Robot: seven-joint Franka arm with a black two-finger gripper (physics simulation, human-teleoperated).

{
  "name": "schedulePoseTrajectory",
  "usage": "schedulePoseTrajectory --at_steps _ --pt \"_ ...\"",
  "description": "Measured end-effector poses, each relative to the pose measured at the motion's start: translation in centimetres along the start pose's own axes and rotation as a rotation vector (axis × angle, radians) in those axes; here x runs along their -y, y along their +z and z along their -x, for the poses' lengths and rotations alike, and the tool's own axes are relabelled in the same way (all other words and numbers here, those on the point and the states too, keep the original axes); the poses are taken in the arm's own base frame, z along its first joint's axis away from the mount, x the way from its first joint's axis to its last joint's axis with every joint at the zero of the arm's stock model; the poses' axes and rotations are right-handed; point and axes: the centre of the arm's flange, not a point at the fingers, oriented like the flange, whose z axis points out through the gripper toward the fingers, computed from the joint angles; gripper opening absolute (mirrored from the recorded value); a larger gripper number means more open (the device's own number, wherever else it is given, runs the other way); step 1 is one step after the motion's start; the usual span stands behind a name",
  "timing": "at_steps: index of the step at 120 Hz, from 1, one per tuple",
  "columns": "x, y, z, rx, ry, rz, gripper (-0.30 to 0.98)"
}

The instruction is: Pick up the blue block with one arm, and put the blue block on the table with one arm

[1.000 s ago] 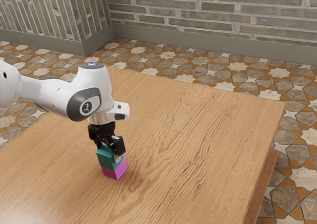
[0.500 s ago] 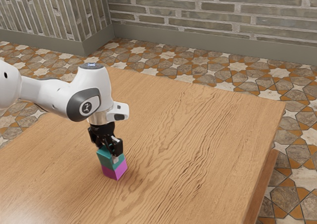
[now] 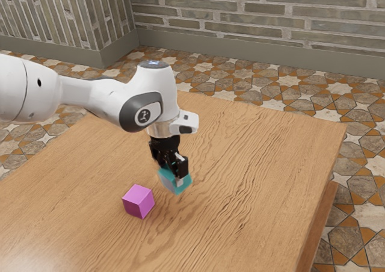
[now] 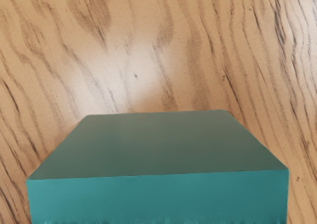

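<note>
In the exterior view my gripper is shut on the blue block, a teal cube, with its fingers against two sides. The block is held below the hand, toward the exterior view's right of the magenta block and apart from it. How far it hangs above the wooden table is hard to tell. From the wrist view, the blue block appears large under the hand, with table grain beyond it.
A magenta block rests on the table, close to the held block. The table's far edge and its edge at the exterior view's right border a patterned tile floor. Brick walls stand behind.
The gripper has closed on the blue block and carried it off the magenta block, toward the exterior view's right and its far side. The magenta block has stayed in place.
</note>
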Motion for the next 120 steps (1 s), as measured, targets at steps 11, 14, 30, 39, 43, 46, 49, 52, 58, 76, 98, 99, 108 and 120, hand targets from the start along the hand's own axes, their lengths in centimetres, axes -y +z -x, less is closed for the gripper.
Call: schedulePoseTrajectory --at_steps 11,14,30,39,43,46,49,52,58,76,98,99,108,120 --pt "-0.3 1.4 -1.0 0.024 0.011 0.007 0.38" --pt "-0.3 1.8 -1.2 0.031 0.013 0.008 0.38" --pt "-0.3 2.9 -2.2 0.046 0.018 0.012 0.37" --pt "-0.2 3.1 -2.4 0.05 0.018 0.011 0.38" --pt "-0.2 3.3 -2.4 0.053 0.019 0.012 0.41" --pt "-0.2 3.3 -2.4 0.054 0.019 0.012 0.44" --pt "-0.2 3.4 -2.4 0.055 0.02 0.012 0.47" --pt "-0.2 3.4 -2.4 0.056 0.02 0.013 0.49" --pt "-0.2 3.3 -2.4 0.055 0.02 0.013 0.53" --pt "-0.5 -3.9 -1.4 -0.039 0.022 -0.026 0.61" --pt "-1.3 -9.6 0.4 -0.086 0.029 -0.058 0.65" --pt "-1.3 -9.7 0.4 -0.085 0.029 -0.058 0.66" --pt "-1.5 -9.7 0.5 -0.077 0.033 -0.057 0.66" --pt "-1.4 -9.6 0.6 -0.066 0.033 -0.056 0.67"
